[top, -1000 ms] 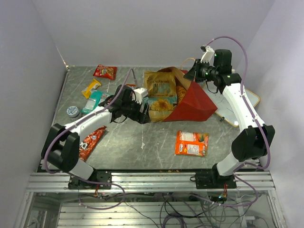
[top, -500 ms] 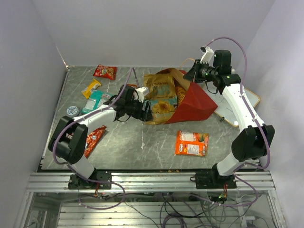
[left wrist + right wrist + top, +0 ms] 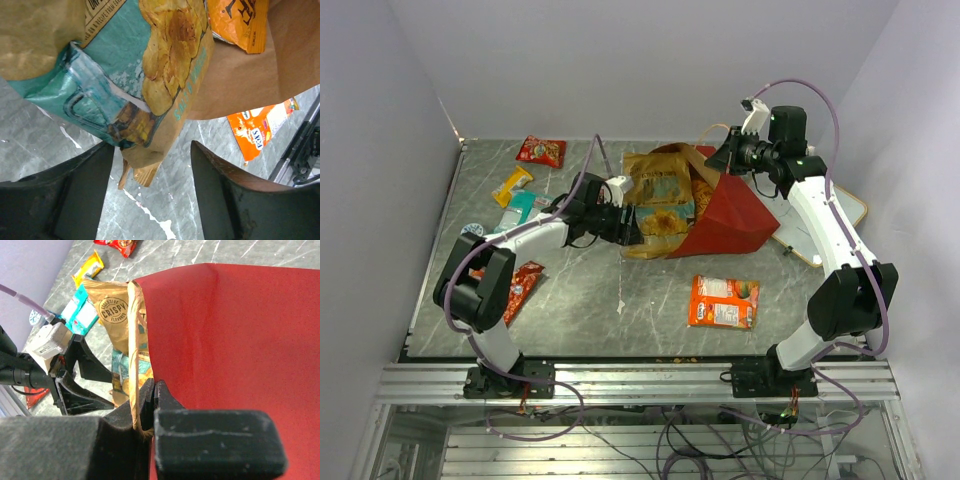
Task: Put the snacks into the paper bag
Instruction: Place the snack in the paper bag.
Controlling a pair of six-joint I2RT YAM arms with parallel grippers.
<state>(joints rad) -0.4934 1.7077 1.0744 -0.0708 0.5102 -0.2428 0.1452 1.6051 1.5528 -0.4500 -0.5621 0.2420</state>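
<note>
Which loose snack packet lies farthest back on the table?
The small red packet in the back left corner. The yellow packet, the teal packet and the orange pack all lie nearer the front.

The red paper bag [image 3: 728, 215] is lying on its side, mouth facing left, with a gold chip bag [image 3: 660, 195] sticking out of it. The left gripper [image 3: 630, 227] is nosing at that chip bag's left edge, and the right gripper [image 3: 724, 159] is sitting at the paper bag's raised rim.
</note>
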